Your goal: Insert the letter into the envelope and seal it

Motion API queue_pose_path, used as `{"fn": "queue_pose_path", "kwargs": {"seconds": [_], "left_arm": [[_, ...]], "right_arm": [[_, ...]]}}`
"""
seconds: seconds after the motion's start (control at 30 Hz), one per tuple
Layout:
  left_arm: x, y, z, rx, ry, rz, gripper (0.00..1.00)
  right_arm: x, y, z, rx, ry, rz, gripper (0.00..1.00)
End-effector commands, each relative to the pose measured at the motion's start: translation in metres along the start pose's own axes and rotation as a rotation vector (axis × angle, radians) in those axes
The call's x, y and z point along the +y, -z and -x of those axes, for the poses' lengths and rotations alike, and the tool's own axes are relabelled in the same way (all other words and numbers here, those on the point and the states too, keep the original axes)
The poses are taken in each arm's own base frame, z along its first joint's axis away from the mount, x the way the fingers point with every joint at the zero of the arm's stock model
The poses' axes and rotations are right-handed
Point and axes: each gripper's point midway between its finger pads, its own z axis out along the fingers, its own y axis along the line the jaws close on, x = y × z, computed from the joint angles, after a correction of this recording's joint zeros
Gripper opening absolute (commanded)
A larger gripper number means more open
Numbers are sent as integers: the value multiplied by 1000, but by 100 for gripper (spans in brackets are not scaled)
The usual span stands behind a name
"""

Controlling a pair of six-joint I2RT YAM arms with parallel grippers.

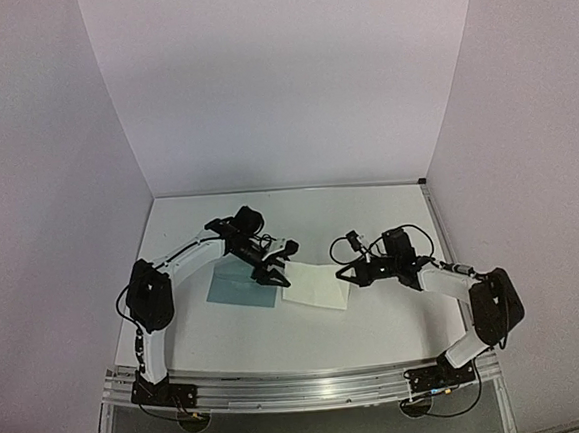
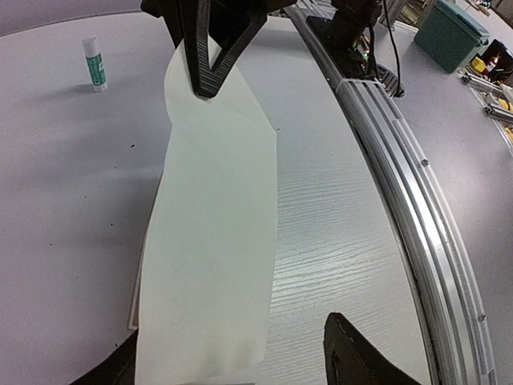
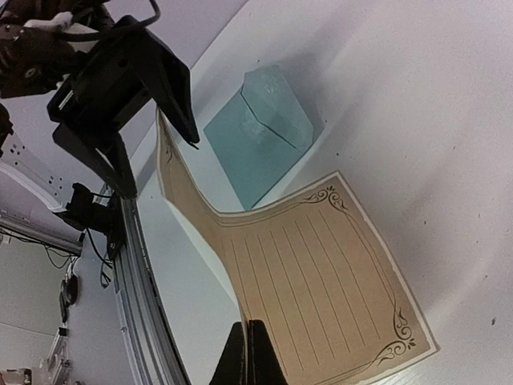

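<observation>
The letter, tan with a dark ornamental border and ruled lines, is lifted off the table and bowed. Its pale back shows in the left wrist view and the top view. My right gripper is shut on its near edge, also in the top view. My left gripper is open wide, and the letter's other end lies between its fingers; it is also in the top view. The teal envelope lies flat beyond the letter, flap open, under the left gripper in the top view.
A glue stick with a green label stands on the table beyond the right gripper. The aluminium rail runs along the table's near edge. A green box sits off the table. White walls enclose the workspace.
</observation>
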Motion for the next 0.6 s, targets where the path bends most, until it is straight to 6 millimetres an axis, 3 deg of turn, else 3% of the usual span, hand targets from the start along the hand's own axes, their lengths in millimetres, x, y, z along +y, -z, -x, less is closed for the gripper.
{"fn": "queue_pose_path", "kwargs": {"seconds": [0.0, 0.1, 0.3, 0.43, 0.57], "left_arm": [[4, 26, 20, -3, -71, 123, 83], [8, 34, 15, 20, -97, 185, 99], [14, 38, 12, 18, -213, 339, 99], [10, 10, -3, 126, -309, 431, 99], [-8, -20, -24, 190, -464, 384, 99]], "right_arm": [[-2, -8, -3, 45, -147, 21, 0], [-20, -13, -17, 67, -245, -39, 0], [-52, -28, -48, 126, -480, -114, 0], [-67, -33, -56, 130, -606, -168, 0], [-80, -36, -69, 134, -720, -221, 0]]}}
